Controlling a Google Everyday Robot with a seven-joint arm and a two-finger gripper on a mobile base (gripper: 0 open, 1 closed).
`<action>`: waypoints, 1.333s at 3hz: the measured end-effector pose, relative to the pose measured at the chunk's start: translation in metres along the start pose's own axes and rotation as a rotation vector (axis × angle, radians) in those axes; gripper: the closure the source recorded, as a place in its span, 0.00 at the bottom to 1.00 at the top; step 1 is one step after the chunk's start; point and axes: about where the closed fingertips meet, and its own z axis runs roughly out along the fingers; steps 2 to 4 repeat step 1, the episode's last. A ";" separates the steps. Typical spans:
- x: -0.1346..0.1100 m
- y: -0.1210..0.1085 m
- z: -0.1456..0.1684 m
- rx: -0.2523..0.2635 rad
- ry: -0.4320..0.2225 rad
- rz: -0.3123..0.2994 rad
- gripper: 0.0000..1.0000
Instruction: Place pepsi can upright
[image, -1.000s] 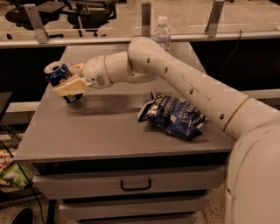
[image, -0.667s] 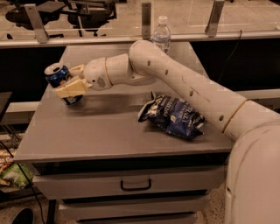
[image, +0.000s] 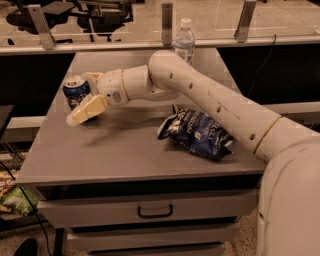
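Note:
The pepsi can, dark blue with a silver top, stands close to upright at the left part of the grey table, its base at or just above the surface. My gripper reaches in from the right and is open around the can. One cream finger lies in front of it and the other behind it.
A crinkled dark-blue chip bag lies at the table's middle right. A clear water bottle with a white cap stands at the back edge. My arm spans the table's right side. Drawers sit below the front edge.
The gripper has moved a little down and to the right with the can. The can has gone from tilted to nearly upright.

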 end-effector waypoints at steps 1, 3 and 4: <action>0.000 0.000 0.000 0.000 0.000 0.000 0.00; 0.000 0.000 0.000 0.000 0.000 0.000 0.00; 0.000 0.000 0.000 0.000 0.000 0.000 0.00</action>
